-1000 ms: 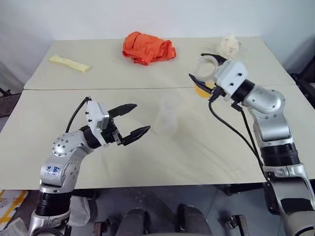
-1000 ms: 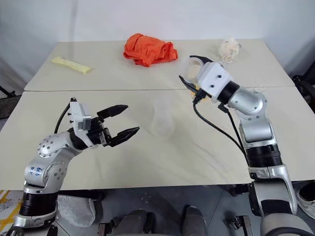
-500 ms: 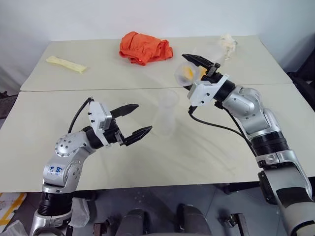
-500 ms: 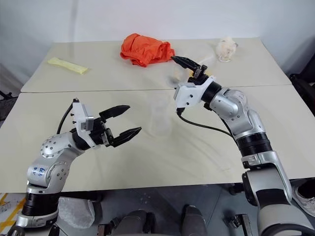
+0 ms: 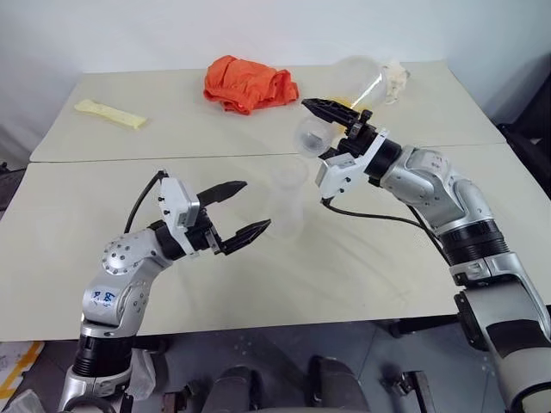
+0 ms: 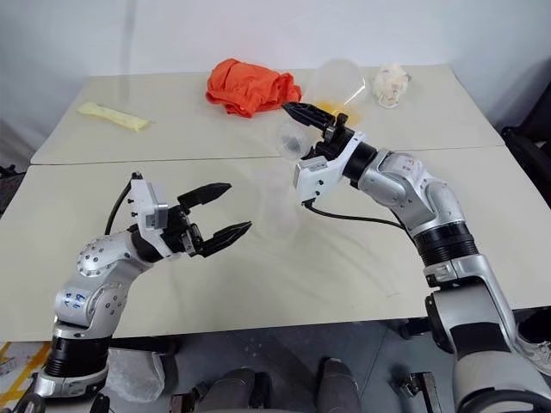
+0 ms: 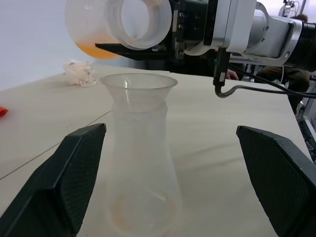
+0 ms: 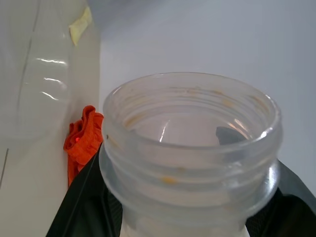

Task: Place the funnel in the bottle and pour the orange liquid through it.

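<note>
The funnel (image 7: 139,86) sits with its clear cone in the mouth of the whitish bottle (image 7: 143,187), which stands upright at mid-table. My left gripper (image 5: 250,208) is open just left of the bottle, one finger (image 7: 74,173) on either side and neither touching it. A clear wide-mouthed jar (image 8: 190,148) lies tipped on its side, and my right gripper (image 5: 315,129) is shut on its neck. The jar's mouth hangs just above the funnel's rim. The orange liquid (image 7: 91,48) pools along the jar's lower side. I see no stream leaving it.
At the back of the far table (image 5: 172,129) lie an orange-red cloth (image 5: 250,83), a pale yellow strip (image 5: 108,112) and a white crumpled wad (image 5: 396,76). A black cable (image 5: 379,219) loops down from my right wrist over the near table (image 5: 362,275).
My right gripper has rolled and swung left, tipping the jar from upright onto its side with its mouth by the funnel. The left gripper and the bottle have stayed put.
</note>
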You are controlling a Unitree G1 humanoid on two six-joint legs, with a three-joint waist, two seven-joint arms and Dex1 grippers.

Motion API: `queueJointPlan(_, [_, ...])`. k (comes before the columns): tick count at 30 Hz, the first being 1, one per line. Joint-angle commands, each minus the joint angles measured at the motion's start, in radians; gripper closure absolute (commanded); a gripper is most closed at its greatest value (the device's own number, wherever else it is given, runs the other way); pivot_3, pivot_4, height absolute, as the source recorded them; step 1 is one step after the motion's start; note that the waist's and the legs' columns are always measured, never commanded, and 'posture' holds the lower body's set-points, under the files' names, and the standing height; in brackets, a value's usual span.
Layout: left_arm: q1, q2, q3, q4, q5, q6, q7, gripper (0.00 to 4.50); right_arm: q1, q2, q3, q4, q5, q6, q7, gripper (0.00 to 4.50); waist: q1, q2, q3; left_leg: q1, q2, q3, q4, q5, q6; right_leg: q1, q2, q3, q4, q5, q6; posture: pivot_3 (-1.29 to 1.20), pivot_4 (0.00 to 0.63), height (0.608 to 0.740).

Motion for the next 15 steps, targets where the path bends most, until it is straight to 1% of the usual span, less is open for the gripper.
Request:
queueJointPlan(1, [-0.012, -0.005, 0.001, -0.004, 0.000, -0.024, 0.003, 0.00, -0.039, -0.019, -0.007, -0.025, -0.014, -0.013, -0.042, 2.01, 0.000, 0.000, 0.000, 0.000, 0.000, 0.000, 0.000, 0.000, 0.000, 0.000, 0.000, 0.000, 0.000, 0.000, 0.000, 0.00, 0.150, 0.740])
queueJointPlan(15, [-0.003, -0.045, -0.012, -0.007, 0.010, -0.039, 0.026, 0.00, -0.079, -0.031, 0.021, 0.000, -0.083, -0.024, -0.091, 2.01, 0.000, 0.000, 0.000, 0.000, 0.000, 0.000, 0.000, 0.000, 0.000, 0.000, 0.000, 0.000, 0.000, 0.000, 0.000, 0.00, 0.150, 0.740])
